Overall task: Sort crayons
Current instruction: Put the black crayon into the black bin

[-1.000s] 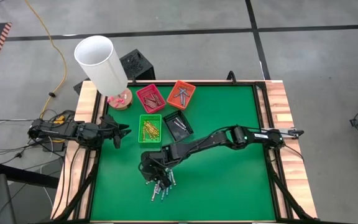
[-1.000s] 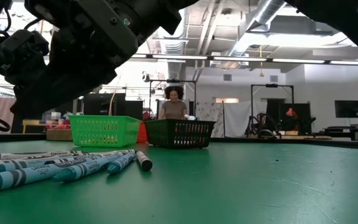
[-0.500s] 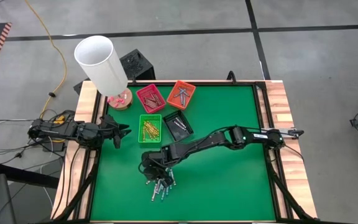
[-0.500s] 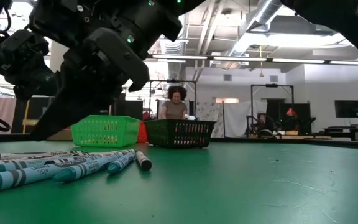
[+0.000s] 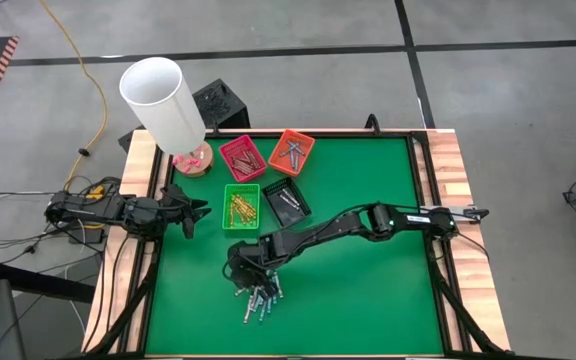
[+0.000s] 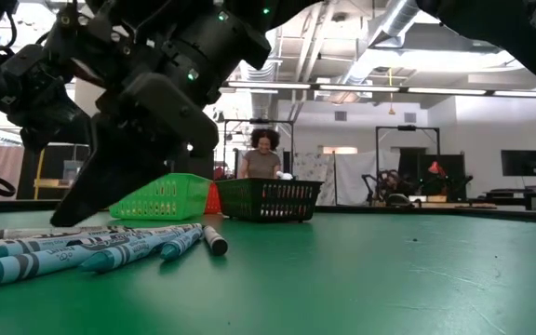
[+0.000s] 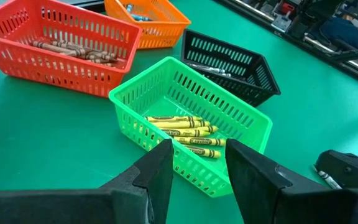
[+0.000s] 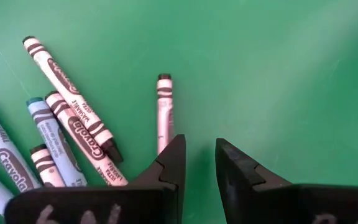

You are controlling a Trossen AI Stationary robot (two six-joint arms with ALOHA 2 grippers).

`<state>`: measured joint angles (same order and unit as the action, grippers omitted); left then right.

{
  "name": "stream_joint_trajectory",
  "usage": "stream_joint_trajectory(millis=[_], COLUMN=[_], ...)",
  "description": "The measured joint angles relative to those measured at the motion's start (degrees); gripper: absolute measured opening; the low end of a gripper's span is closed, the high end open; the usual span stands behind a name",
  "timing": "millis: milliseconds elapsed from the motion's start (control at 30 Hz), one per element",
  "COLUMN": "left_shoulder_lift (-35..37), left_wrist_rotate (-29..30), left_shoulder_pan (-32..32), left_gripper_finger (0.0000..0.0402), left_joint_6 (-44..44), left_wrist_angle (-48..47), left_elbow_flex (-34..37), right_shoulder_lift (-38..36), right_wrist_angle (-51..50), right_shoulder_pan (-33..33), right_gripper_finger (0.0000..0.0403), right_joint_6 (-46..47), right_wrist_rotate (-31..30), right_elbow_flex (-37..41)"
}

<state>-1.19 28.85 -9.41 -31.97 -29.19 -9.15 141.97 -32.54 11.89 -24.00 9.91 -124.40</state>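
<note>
**A:** where were the loose crayons (image 5: 258,299) then?

**B:** flat on the green mat, a small fanned-out pile just under and past the right gripper (image 8: 196,163). Light blue and grey-white ones, paper-wrapped. One grey-white crayon (image 8: 164,112) lay apart from the rest, its end right beside one fingertip.

**A:** touching?

**B:** couldn't tell.

In the high view the right tool (image 5: 245,272) covers the top of the crayon pile (image 5: 259,300), at about seven o'clock on the surface (image 5: 368,290), and the crayons there are too small to count or tell by colour. In the right wrist view the tool's dark fingers (image 8: 170,163) hide the lower end of one white crayon (image 8: 164,112), and several others run off the picture's edge.
</note>
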Motion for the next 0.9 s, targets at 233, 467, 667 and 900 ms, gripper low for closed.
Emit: stream_joint_trajectory(millis=[233,467,667,900], left_shoulder_lift=[0.0,0.0,0.0,0.0], left_wrist_rotate=[0.0,0.0,0.0,0.0], left_shoulder_pan=[0.0,0.0,0.0,0.0], left_gripper_finger=[0.0137,0.0137,0.0137,0.0137], left_joint_6=[0.0,0.0,0.0,0.0], left_wrist_angle=[0.0,0.0,0.0,0.0], left_elbow_flex=[0.0,0.0,0.0,0.0], right_shoulder_lift=[0.0,-0.1,-0.1,-0.1], right_wrist_angle=[2.4,3.8,4.2,4.4], right_shoulder_pan=[0.1,0.8,1.3,1.2], right_gripper_finger=[0.0086,0.0086,0.0086,0.0089], right_joint_6=[0.1,0.1,0.0,-0.1], right_wrist_rotate=[-1.4,-1.8,-2.2,-2.3], right_elbow_flex=[0.0,0.0,0.0,0.0])
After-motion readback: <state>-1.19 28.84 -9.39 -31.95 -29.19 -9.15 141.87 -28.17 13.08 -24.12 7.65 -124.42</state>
